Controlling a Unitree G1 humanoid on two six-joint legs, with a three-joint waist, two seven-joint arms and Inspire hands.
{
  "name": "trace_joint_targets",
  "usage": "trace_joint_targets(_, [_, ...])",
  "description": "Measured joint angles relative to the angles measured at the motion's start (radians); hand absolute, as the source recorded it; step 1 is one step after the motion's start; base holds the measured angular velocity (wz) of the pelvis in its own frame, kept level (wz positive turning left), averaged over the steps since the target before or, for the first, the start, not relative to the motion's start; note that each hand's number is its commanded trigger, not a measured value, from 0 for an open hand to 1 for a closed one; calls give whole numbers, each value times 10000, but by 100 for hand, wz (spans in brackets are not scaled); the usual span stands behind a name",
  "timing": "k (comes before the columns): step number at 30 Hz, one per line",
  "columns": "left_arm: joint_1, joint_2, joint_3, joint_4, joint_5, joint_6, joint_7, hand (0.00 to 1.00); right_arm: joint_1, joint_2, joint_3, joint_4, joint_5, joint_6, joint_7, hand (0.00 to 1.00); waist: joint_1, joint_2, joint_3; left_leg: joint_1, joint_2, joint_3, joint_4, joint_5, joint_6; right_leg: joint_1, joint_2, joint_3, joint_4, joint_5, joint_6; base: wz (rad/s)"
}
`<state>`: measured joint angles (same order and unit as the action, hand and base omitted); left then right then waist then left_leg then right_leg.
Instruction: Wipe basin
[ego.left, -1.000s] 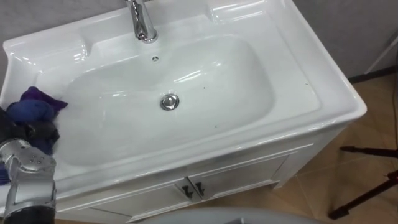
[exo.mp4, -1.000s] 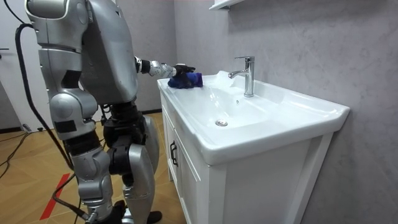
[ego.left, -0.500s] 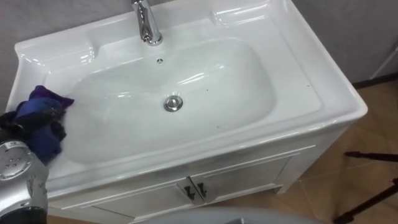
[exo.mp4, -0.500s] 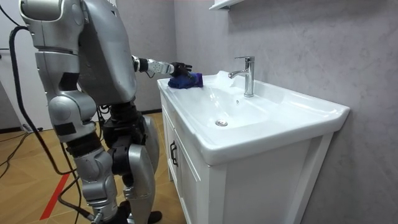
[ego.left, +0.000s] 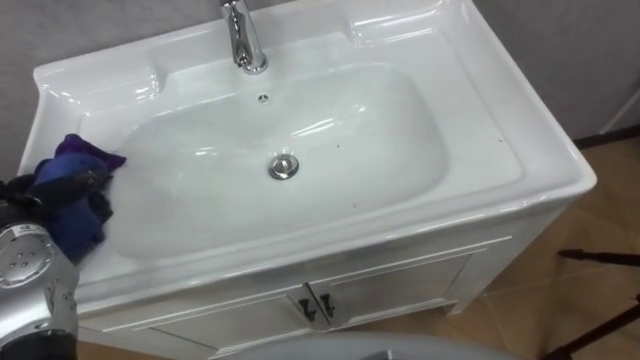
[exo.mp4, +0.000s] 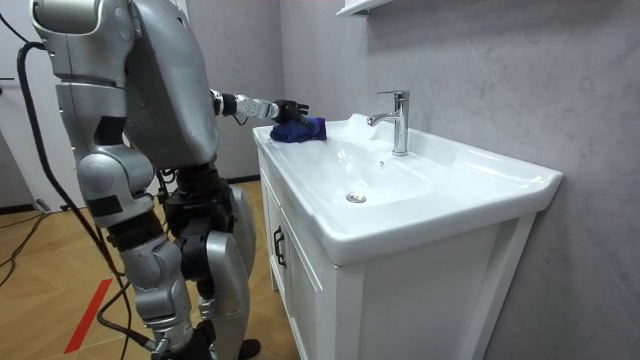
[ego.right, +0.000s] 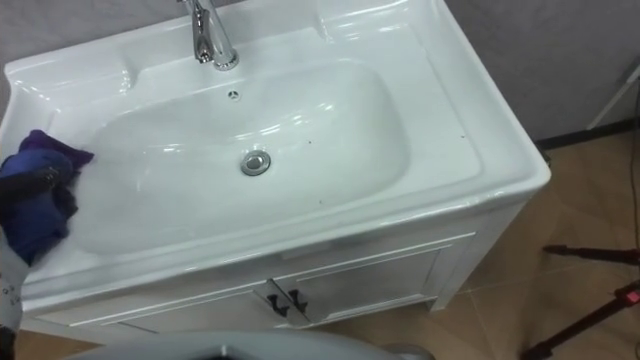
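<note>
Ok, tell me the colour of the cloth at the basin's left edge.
Dark blue with purple folds; the cloth shows best in the left eye view.

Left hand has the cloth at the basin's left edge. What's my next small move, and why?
Probably sweep the left hand with the blue cloth rightward, down into the bowl toward the drain. The cloth sits at the left rim of the basin, and small dark specks show right of the drain.
</note>
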<state>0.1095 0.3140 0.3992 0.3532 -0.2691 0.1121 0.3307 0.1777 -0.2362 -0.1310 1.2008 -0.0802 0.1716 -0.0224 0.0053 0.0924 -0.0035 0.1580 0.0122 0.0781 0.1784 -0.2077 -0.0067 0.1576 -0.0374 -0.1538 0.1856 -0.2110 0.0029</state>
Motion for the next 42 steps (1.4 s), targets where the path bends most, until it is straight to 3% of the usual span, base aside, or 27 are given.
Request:
trace_joint_targets(6, [-33, -1, 0, -17, -4, -89, 377, 0, -3, 6, -1, 72, -38, -194, 3, 0, -10, -55, -3, -36, -1, -15, 32, 0, 0, -58, 7, 37, -13, -16, -3, 0])
trace_joint_targets(11, [-34, -1, 6, -788, -14, -98, 964, 0, 23, 72, 2, 77, -33, -296, 11, 0, 14, -149, -4, -91, 4, -18, 36, 0, 0, -140, 18, 45, 10, -14, -8, 0])
trace_joint_targets(16, [-110, -1, 22, -1202, 33, -637, 1794, 0, 26, 123, 1, 99, -36, -717, -11, 0, 6, -239, 56, 29, -6, -99, 11, 0, 0, 14, 14, 23, -9, -12, -8, 1])
trace_joint_targets(19, [-115, 0, 38, -1206, 17, -981, 2292, 0, 34, 203, 11, 178, 13, -899, -49, 0, 15, -187, 103, 25, -7, -88, -6, -1, 0, 6, 16, 50, -23, -13, -6, 0])
trace_joint_targets(27, [-108, 0, 116, -1515, 19, -1668, 3536, 0, 59, 269, 21, 538, 112, -1059, -95, 0, 33, -68, 85, 9, -11, -47, -108, -2, 0, -45, 25, 71, -40, -15, -3, 0])
trace_joint_targets(36, [-70, -1, 288, -1851, 427, -1773, 4187, 0, 110, 264, 18, 982, 97, -1038, -97, 0, 33, 126, -16, 6, -20, -35, -121, -2, -1, 6, 22, -2, -156, -5, 1, 0])
trace_joint_targets(42, [-1, -1, 427, -2259, 488, -1765, 4444, 0, 63, 256, 16, 1029, 56, -809, -101, 0, 205, 118, -7, -57, -29, -65, -123, -1, -1, -18, 9, -66, -164, -10, 3, 1])
